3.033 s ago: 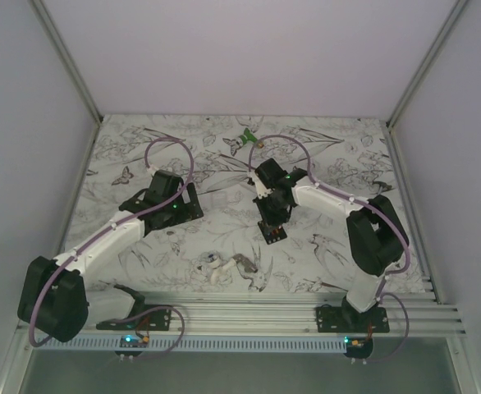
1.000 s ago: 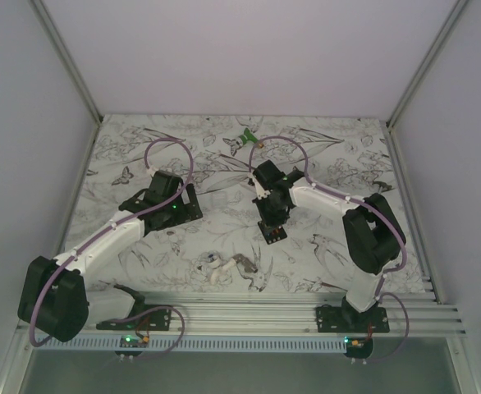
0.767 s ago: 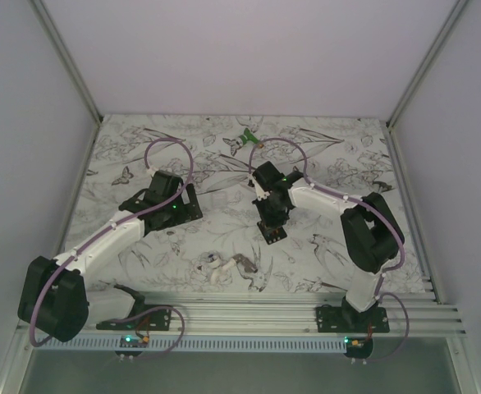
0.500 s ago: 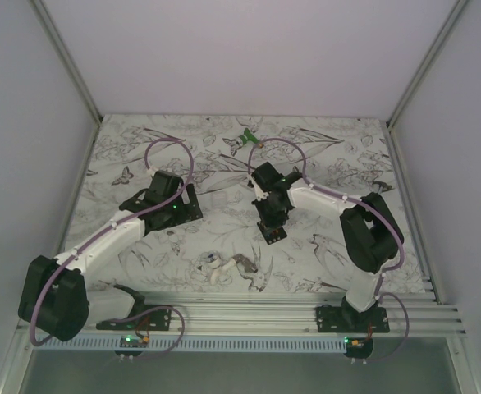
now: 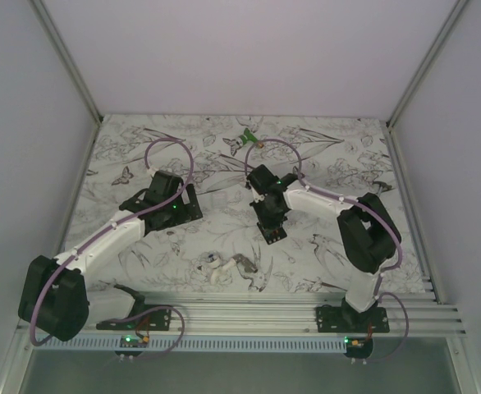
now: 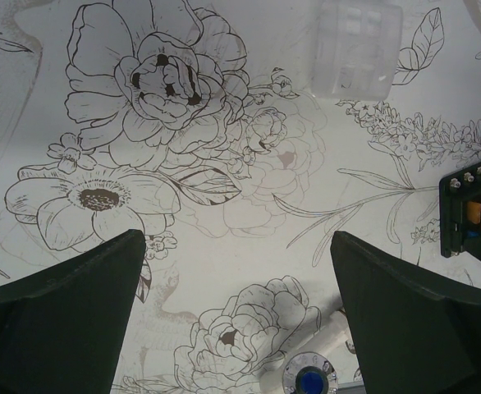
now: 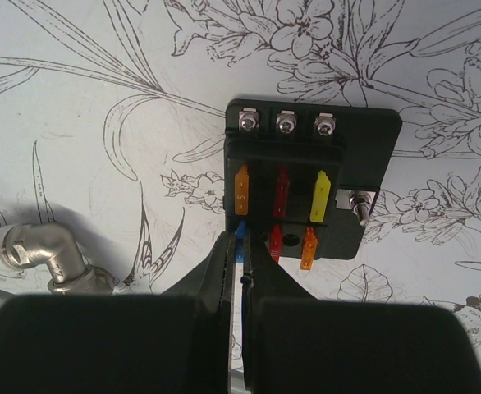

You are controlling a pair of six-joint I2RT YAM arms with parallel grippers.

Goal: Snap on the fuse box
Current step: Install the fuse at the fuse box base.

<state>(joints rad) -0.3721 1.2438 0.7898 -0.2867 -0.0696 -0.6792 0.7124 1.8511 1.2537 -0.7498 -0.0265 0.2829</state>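
The black fuse box (image 7: 368, 135) lies flat on the flower-printed table, with three screws on its far edge and several coloured fuses in its slots. In the top view it (image 5: 275, 235) lies mid-table, just below my right gripper (image 5: 270, 222). My right gripper (image 7: 242, 250) is shut on a small blue fuse (image 7: 240, 231) at the box's near-left slot. My left gripper (image 6: 236, 316) is open and empty over bare table, and the fuse box (image 6: 473, 215) shows at the right edge of its view. In the top view the left gripper (image 5: 193, 199) sits to the left of the box.
A clear plastic cover (image 6: 355, 48) lies ahead of the left gripper. A green plastic object (image 5: 247, 136) lies at the back. A white-and-grey clump of small parts (image 5: 217, 268) lies near the front. A metal elbow fitting (image 7: 45, 253) lies left of the right gripper.
My right gripper and arm have shifted slightly left and toward the front over the fuse box. The left arm has not moved.
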